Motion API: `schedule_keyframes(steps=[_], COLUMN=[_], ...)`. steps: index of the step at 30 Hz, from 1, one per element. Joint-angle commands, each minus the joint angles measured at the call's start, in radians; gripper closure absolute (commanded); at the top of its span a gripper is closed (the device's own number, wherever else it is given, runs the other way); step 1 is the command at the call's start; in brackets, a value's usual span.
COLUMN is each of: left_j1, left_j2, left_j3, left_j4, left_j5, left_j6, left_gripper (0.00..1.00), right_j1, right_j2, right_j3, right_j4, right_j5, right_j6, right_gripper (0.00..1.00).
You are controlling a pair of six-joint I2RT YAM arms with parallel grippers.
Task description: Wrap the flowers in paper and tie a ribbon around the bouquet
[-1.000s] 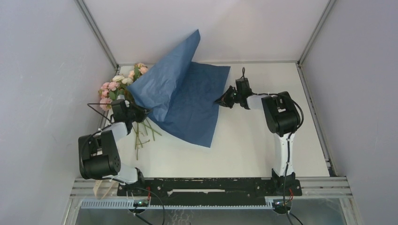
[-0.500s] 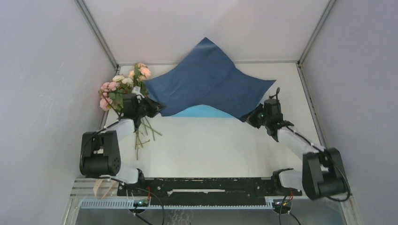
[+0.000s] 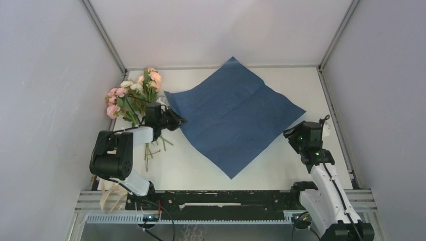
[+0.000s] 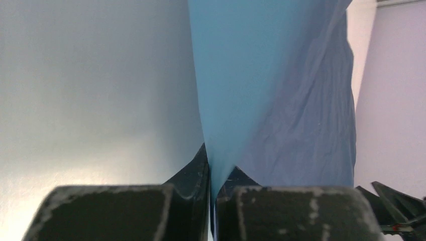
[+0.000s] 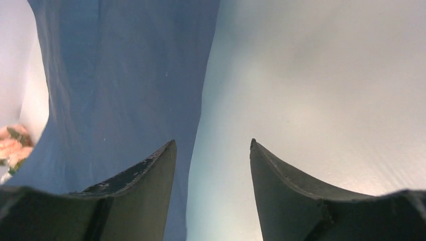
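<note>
Where the left arm is reaching: it is lying low across the table's left side, forearm pointing right, with the left gripper (image 3: 173, 120) at the paper's left corner.
Left gripper's grip: its fingers are pressing together on that corner of the paper (image 4: 236, 75), whose lighter face is rising from between them in the wrist view.
Right arm: it is standing up from its base at the near right and bending over the table (image 3: 301, 85), the right gripper (image 3: 292, 134) hovering just beside the paper's right corner.
Right gripper's grip: its fingers (image 5: 150, 170) are standing well apart and holding nothing; the paper's edge is running below the gap.
Paper (image 3: 236, 115): it is lying dark face up, spread as a diamond on the middle of the table.
Flowers (image 3: 133, 95): they are lying at the far left against the wall, stems (image 3: 150, 148) trailing toward the near edge; the left arm is crossing over them and hiding their middle.
Beige strands (image 3: 106, 197): they are hanging by the left arm's base, too small to identify.
</note>
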Motion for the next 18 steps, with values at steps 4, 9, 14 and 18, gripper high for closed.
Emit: schedule_keyframes(steps=[4,9,14,18], left_j1=[-0.006,-0.005,0.018,0.18], left_j2=[0.002,-0.168,-0.362,-0.388], left_j3=[-0.021,0.085,0.228,0.304], left_j4=[-0.055,-0.391,-0.62,-0.772], left_j5=[-0.025,-0.211,-0.275,-0.281], left_j6=[0.081,0.281,0.478,0.48], left_gripper=[0.6,0.22,0.13,0.19], right_j1=[-0.012,0.154,0.356,0.439], right_j2=[-0.127,-0.035,0.229,0.399], right_j3=[0.136,0.241,0.389,0.499], right_j4=[-0.05,-0.02,0.01,0.083], right_j5=[0.178,0.181,0.195,0.101], right_j6=[-0.077,-0.218,-0.301,-0.361], right_gripper=[0.34,0.38,0.38,0.39])
